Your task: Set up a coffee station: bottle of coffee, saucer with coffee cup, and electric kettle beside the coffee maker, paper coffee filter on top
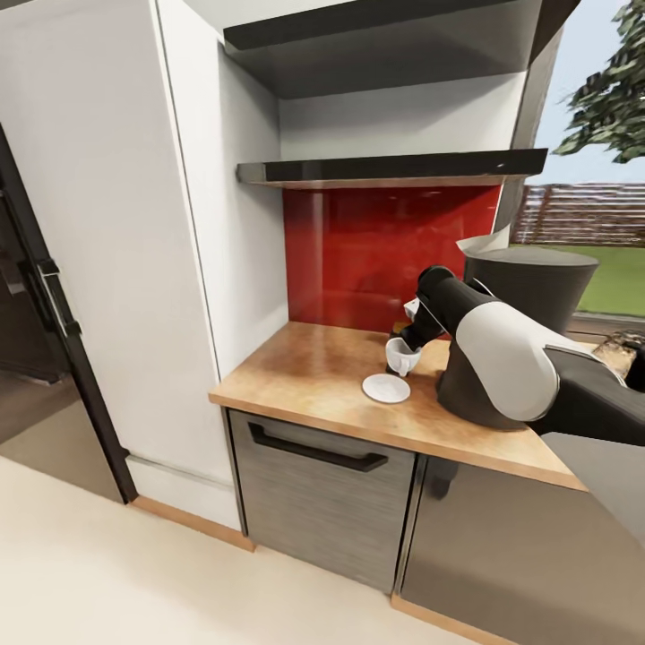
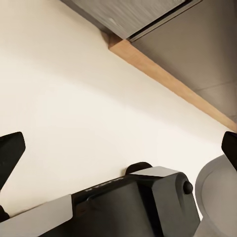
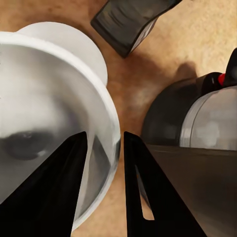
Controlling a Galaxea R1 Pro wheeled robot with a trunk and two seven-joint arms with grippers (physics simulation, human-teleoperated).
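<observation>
Right now the right tool [image 3: 106, 185] is clenched on the cup [image 3: 44, 113], one finger inside the rim and one outside, pinching the wall between them. From the head camera the cup [image 1: 401, 356] hangs just above the counter [image 1: 305, 376], close beside the saucer [image 1: 386, 388] on the backsplash side, not over its centre; I cannot tell whether it is already touching the wood. The maker [image 1: 515, 322] stands just beyond the saucer, on the window side, with a pale filter corner [image 1: 479, 242] showing at its top rim. At the right wrist, a dark slab-like object [image 3: 131, 19] lies on the counter past the cup, and a grey rounded body with a red dot [image 3: 210, 116] sits beside the maker's base; what it is I cannot say.

Judging by this, the step in hand is seating the cup on the saucer. The next move calls for a short shift toward the saucer's middle, keeping the cup upright, then lowering and letting go.

The left tool [image 2: 118, 148] hangs spread wide over the floor [image 2: 74, 98], near the cabinet kickboard [image 2: 168, 81].
</observation>
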